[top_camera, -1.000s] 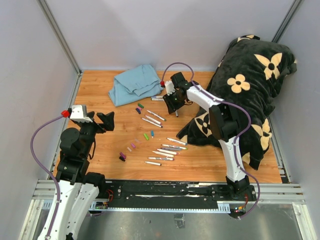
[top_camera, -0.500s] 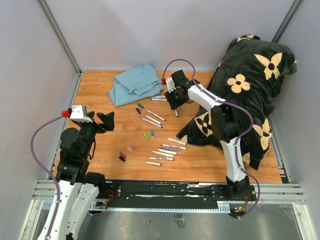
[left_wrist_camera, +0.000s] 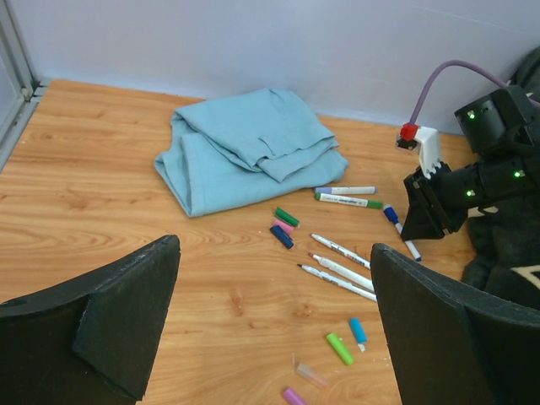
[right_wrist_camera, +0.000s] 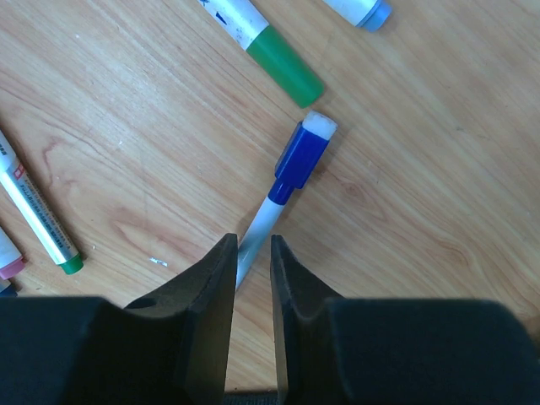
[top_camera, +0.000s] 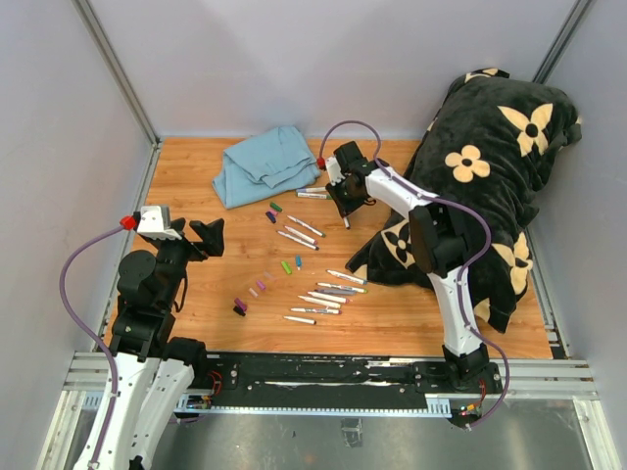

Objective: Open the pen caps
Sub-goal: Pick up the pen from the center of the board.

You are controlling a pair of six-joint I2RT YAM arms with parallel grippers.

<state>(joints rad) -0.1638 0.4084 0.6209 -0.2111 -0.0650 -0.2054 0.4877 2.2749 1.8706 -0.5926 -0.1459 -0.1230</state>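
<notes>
Against the frame a second ago, the right arm's jaws have drawn in and its head sits a shade farther back; the left arm and the scattered markers lie unchanged. Nearest, at the left front of the wooden table [top_camera: 196, 186], the left gripper [left_wrist_camera: 277, 253] hangs clear of the surface, jaws spread wide, holding and touching nothing. Ahead of the arm bases lies a row of uncapped markers [top_camera: 323, 299], with a purple cap [top_camera: 240, 304] just left of it. Beyond these lie loose caps [left_wrist_camera: 339, 348] in green, blue and pink, apart from any barrel, then three more markers [left_wrist_camera: 337, 268]. A further trio of caps [left_wrist_camera: 284, 226] in green, pink and dark blue sits close together near the cloth. Farther back, the right gripper [right_wrist_camera: 252, 243] is low over the table, its fingers [right_wrist_camera: 207, 287] brought to a narrow slot and closing around the white barrel of the blue-capped marker [right_wrist_camera: 270, 211]. The blue cap [right_wrist_camera: 302, 154] is seated on that marker, pointing away from the jaws and clear of them. Just beyond lies a green-capped marker [right_wrist_camera: 283, 63] and another with a light blue cap [right_wrist_camera: 363, 10], both capped. A folded blue cloth [top_camera: 265, 164] lies at the far edge; a black flowered pillow [top_camera: 490, 166] fills the far right.
</notes>
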